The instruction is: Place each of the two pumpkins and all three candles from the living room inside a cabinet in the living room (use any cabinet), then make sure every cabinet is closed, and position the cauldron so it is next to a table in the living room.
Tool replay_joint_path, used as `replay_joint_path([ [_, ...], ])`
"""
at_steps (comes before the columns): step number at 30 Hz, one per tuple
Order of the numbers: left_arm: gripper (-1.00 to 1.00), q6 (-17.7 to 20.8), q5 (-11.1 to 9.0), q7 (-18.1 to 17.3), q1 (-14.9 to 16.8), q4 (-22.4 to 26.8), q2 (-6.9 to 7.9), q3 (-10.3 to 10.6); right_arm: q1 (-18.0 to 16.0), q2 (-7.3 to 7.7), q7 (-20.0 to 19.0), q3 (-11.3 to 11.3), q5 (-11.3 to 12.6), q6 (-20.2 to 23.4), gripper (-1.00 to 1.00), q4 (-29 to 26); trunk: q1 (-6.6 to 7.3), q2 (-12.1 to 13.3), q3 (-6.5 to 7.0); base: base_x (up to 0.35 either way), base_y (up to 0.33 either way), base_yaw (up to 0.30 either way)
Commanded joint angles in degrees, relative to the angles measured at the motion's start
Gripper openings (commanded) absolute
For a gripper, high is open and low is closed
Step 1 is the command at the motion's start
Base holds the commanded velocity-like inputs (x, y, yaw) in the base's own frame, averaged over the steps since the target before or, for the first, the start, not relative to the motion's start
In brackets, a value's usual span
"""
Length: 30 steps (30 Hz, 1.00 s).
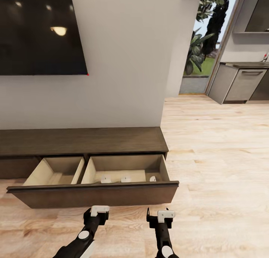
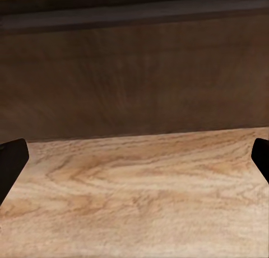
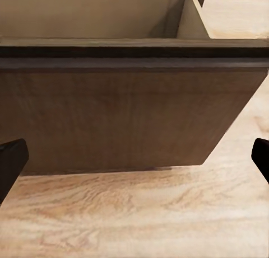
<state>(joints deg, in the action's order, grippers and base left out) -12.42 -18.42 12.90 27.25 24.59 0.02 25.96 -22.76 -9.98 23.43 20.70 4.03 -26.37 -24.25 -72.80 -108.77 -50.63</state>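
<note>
The cabinet (image 1: pixel 82 142) is standing against the wall with its wide drawer (image 1: pixel 93 194) pulled out, the dark front lying just at twelve o'clock of the left claw (image 1: pixel 99 210) and the right claw (image 1: pixel 161 214), both hovering empty over the wooden floor (image 1: pixel 216 146) with fingers spread apart. The head view is showing small pale objects (image 1: pixel 126 179) in the drawer's right compartment, too small to identify. The right wrist view is catching the front's end and the beige interior behind it, while the left wrist view is facing only front and floor.
</note>
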Motion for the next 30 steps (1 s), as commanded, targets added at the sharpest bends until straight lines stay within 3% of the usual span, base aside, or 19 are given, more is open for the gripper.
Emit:
replay_joint_path([
  [1,1.00,-0.2,-0.4,0.4,0.1,-0.1,0.05,0.5,-0.1,0.04,0.4,0.5,0.4,-0.2,1.00,0.1,-0.01,0.0,-0.04,0.137,0.064,0.000],
  [14,1.00,-0.2,-0.4,0.5,0.1,-0.3,0.05,0.5,-0.1,0.01,-1.1,0.5,0.5,-0.2,1.00,0.1,-0.01,0.0,-0.04,0.108,0.018,0.000],
  [20,1.00,-0.3,-0.4,0.5,0.0,-0.2,-0.03,0.5,-0.1,0.07,-2.3,0.6,2.6,-0.2,1.00,0.1,-0.01,0.0,-0.04,0.022,0.001,0.000],
  [30,1.00,-0.4,-0.4,1.1,0.0,0.2,-0.11,0.5,-0.1,0.13,-2.5,0.5,3.4,-0.3,1.00,0.1,-0.01,0.0,-0.04,0.002,0.000,0.000],
])
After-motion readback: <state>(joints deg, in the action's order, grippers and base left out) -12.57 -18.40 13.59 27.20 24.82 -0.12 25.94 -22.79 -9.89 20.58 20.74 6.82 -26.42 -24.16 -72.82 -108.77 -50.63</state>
